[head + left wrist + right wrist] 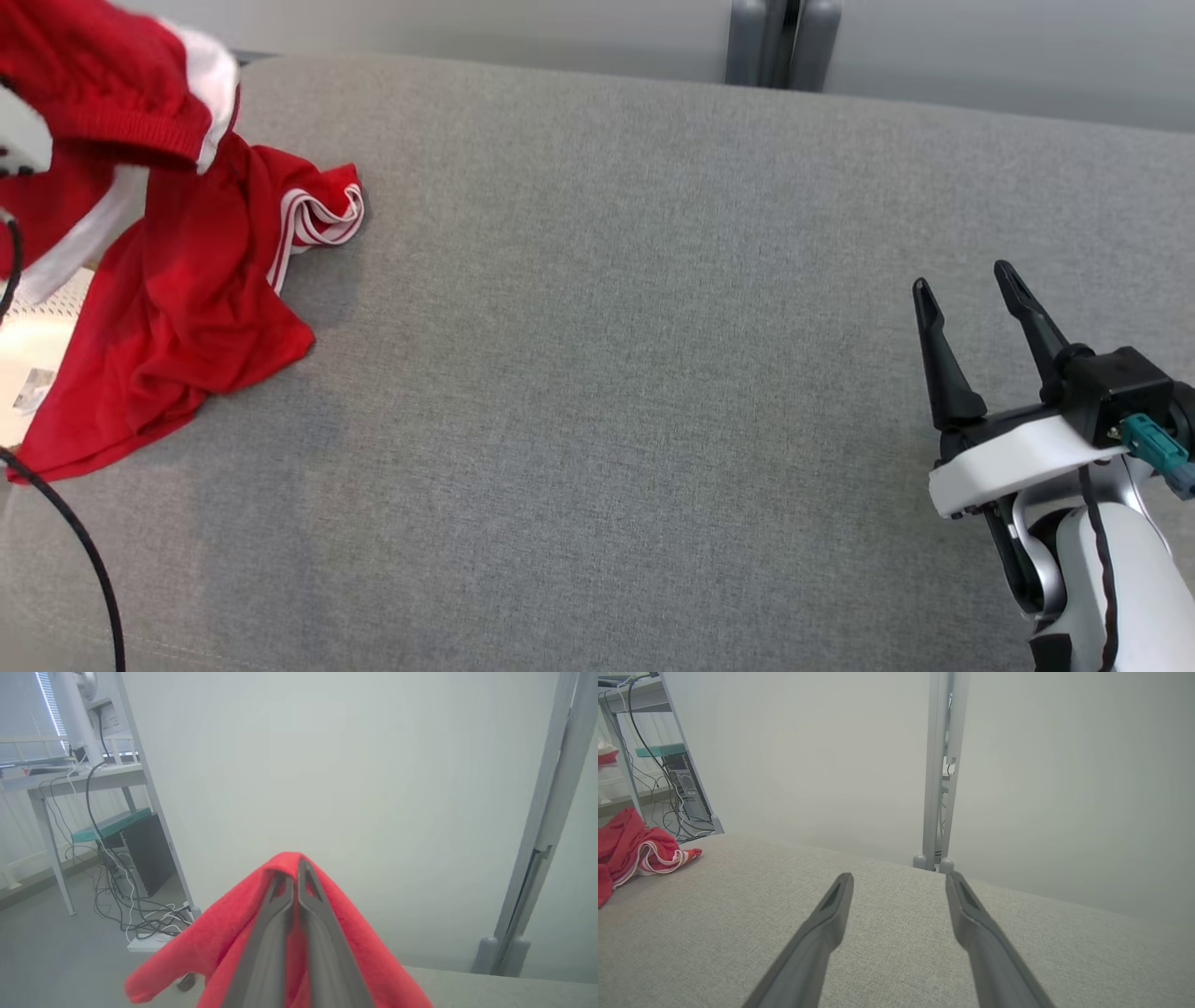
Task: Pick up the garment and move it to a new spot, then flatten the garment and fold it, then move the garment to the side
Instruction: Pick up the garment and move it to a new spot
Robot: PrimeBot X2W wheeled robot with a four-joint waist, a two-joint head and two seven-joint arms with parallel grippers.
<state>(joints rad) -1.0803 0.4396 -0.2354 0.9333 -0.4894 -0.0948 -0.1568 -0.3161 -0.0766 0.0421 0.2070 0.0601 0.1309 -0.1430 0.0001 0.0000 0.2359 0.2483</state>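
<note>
The left gripper (294, 872) is pinched tight on the red garment (219, 942), which drapes toward seven o'clock. A desk (70, 781) with tangled cables (126, 905) stands at ten o'clock.

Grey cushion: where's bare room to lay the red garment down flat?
The widest bare stretch of grey cushion is the middle, between the red garment at left, the open right gripper at right and the grey post behind. Crowded: the left end, where the garment drapes from the shut left gripper.
</note>
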